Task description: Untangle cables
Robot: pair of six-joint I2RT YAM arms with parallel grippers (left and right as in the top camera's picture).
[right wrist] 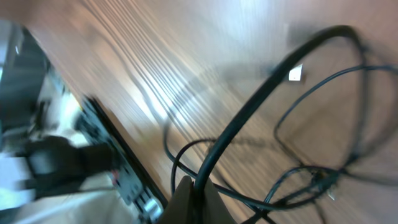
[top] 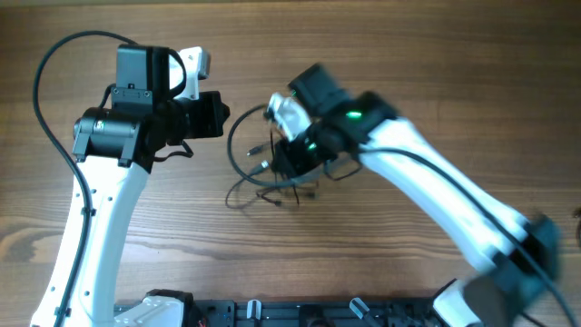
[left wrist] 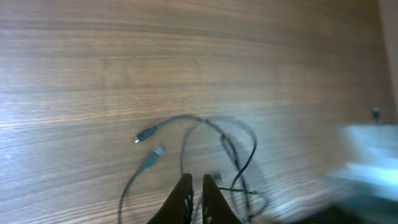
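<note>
The cables [top: 243,174] hang in a loose tangle of thin dark loops over the table's middle, between the two arms. My right gripper [top: 283,162] holds the tangle up off the table. In the right wrist view it [right wrist: 198,182] is shut on one cable [right wrist: 249,118], which arcs up out of the jaws while other loops [right wrist: 311,174] sag below. My left gripper [top: 224,116] hovers just left of the loops. Its fingers [left wrist: 194,179] are shut, and I cannot tell whether a strand runs between them. Two small plugs [left wrist: 144,134] [left wrist: 155,152] lie ahead of it.
A black rail [top: 272,313] runs along the table's front edge and shows blurred in the right wrist view [right wrist: 124,174]. The left arm's thick black lead [top: 44,86] loops at the far left. The right arm [left wrist: 367,155] is a pale blur.
</note>
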